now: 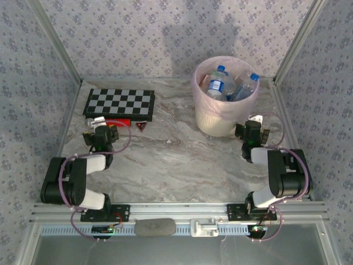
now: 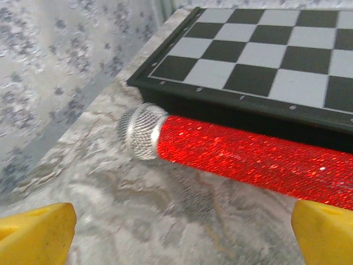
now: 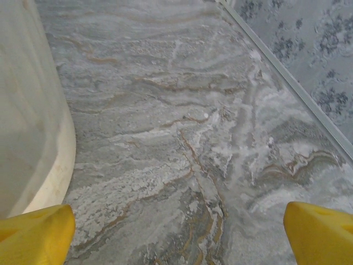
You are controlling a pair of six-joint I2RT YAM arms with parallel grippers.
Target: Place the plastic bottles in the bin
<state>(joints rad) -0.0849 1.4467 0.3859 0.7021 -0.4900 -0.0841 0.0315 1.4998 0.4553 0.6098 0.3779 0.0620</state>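
bin (image 1: pixel 223 120): stands upright near the far right corner of the tabletop (image 1: pixel 176 160); round, cream-white, with a pink bag folded over its rim.
bottles (image 1: pixel 219 84): lying inside the bin, piled against each other; clear plastic with blue caps and blue labels; the exact count cannot be told from above.
left gripper (image 2: pixel 179 237): released, yellow fingertips (image 2: pixel 36 234) spread wide with nothing between them; it hangs low over the left side of the tabletop, pointing at the chessboard's near edge.
right gripper (image 3: pixel 176 234): released, jaws wide apart and holding nothing; it sits over bare marble just beside the bin's near right side, apart from the bin wall.
chessboard (image 1: pixel 119 103): flat near the far left corner of the tabletop, black and white squares in a dark frame.
microphone (image 2: pixel 248 154): red glitter body with a silver mesh head, lying on the tabletop along the chessboard's near edge, touching or just beside it, mesh head towards the left edge.
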